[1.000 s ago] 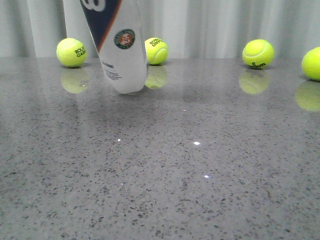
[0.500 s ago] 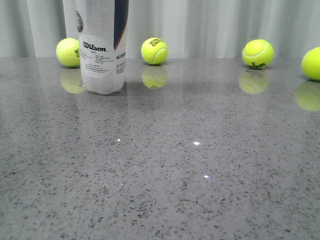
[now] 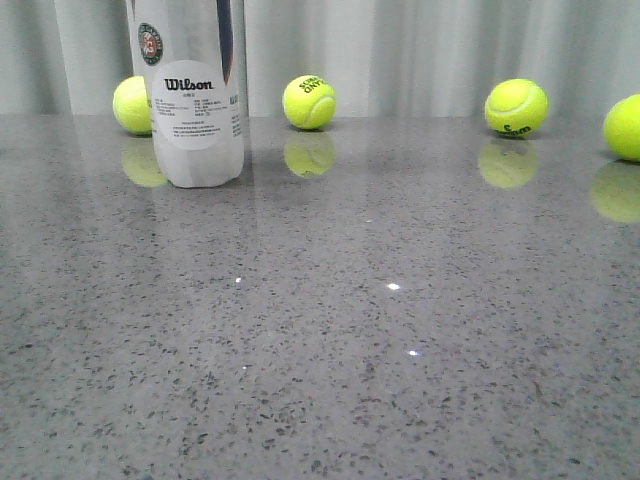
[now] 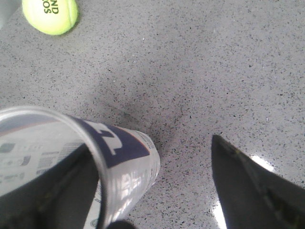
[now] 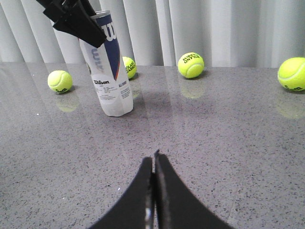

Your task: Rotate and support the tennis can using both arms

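The tennis can [image 3: 195, 110] stands upright on the grey table at the back left, its white Wilson label facing the front camera and the round badge above it. It also shows in the right wrist view [image 5: 112, 81]. My left gripper [image 4: 152, 143] is open above the can. One finger shows dark through the can's clear wall [image 4: 128, 162] just under the silver rim, and the other finger stands well apart over bare table. From the right wrist view the left gripper [image 5: 76, 21] sits at the can's top. My right gripper [image 5: 153, 160] is shut and empty, well above the table and short of the can.
Several yellow-green tennis balls lie along the table's back edge: one [image 3: 133, 105] partly behind the can, one [image 3: 309, 102] just right of it, two more [image 3: 516, 107] [image 3: 625, 127] at the far right. A pale curtain hangs behind.
The can went from tilted to upright, shifted left and turned, so the Wilson label now faces the front camera. The balls have not moved.
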